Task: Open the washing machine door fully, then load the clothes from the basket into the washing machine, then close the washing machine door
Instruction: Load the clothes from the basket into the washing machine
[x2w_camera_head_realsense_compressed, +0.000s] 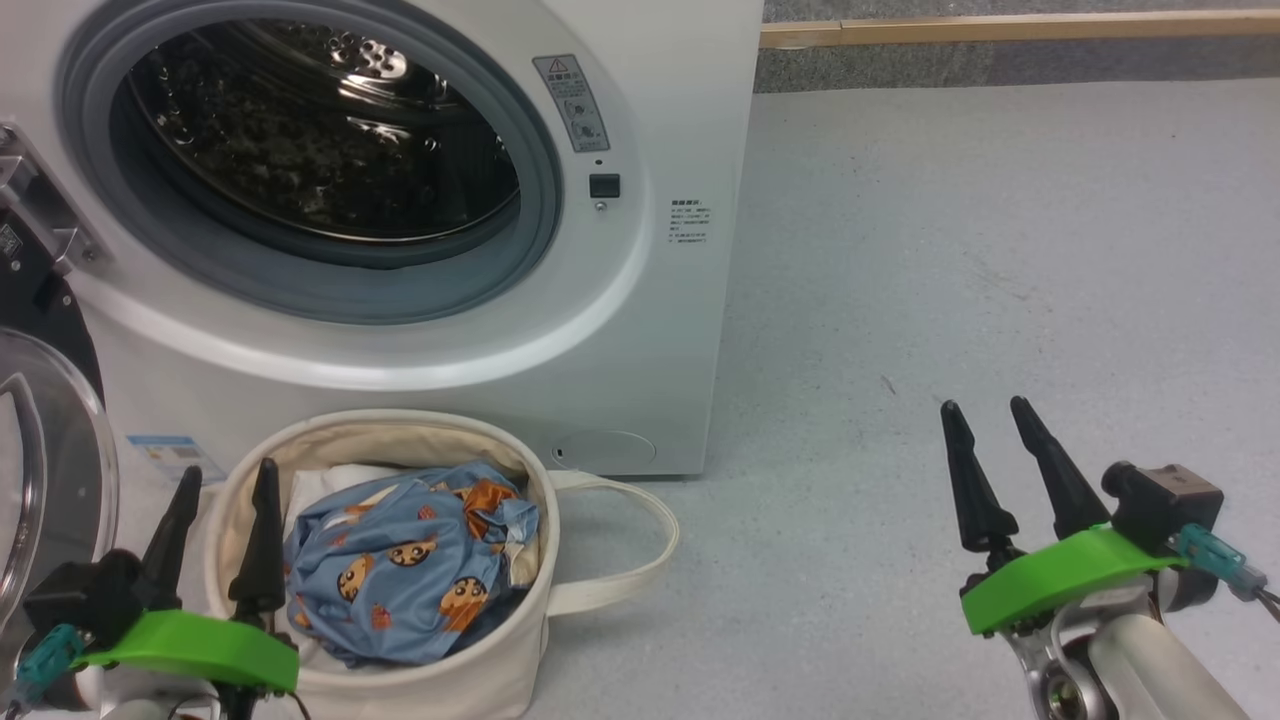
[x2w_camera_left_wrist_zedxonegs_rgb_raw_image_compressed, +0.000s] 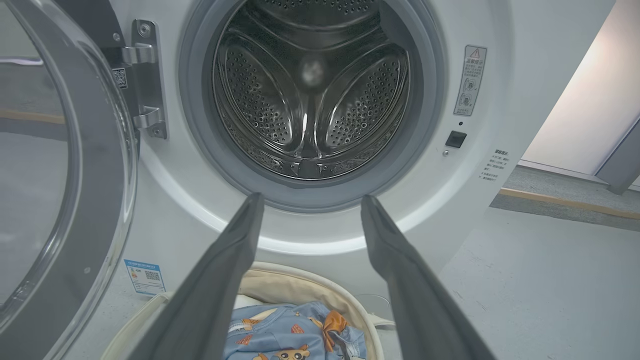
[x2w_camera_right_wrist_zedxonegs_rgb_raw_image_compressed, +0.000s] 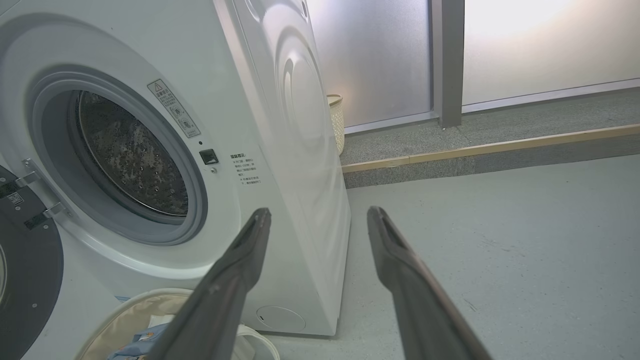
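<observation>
Left gripper (x2w_camera_head_realsense_compressed: 228, 470) open, empty, over basket (x2w_camera_head_realsense_compressed: 380, 425) rim; clothes (x2w_camera_head_realsense_compressed: 410, 560) just beside. Right gripper (x2w_camera_head_realsense_compressed: 985, 406) open, empty, well apart.

**One washer, two baskets, two cloths**

There is one washing machine (x2w_camera_head_realsense_compressed: 650, 330), with one door (x2w_camera_left_wrist_zedxonegs_rgb_raw_image_compressed: 95, 215), one warning sticker (x2w_camera_head_realsense_compressed: 572, 102) and one blue label (x2w_camera_head_realsense_compressed: 165, 455). One basket (x2w_camera_head_realsense_compressed: 400, 690) stands before it, showing one loop handle (x2w_camera_head_realsense_compressed: 640, 560) and holding two textiles: the clothes (x2w_camera_head_realsense_compressed: 410, 570), a single blue printed garment, and one white cloth (x2w_camera_head_realsense_compressed: 320, 485). One woven basket (x2w_camera_right_wrist_zedxonegs_rgb_raw_image_compressed: 336, 120) sits behind the washer. Two sets appear, the left jaws and the right jaws, each with two dark fingers (x2w_camera_head_realsense_compressed: 262, 540), four in all.
</observation>
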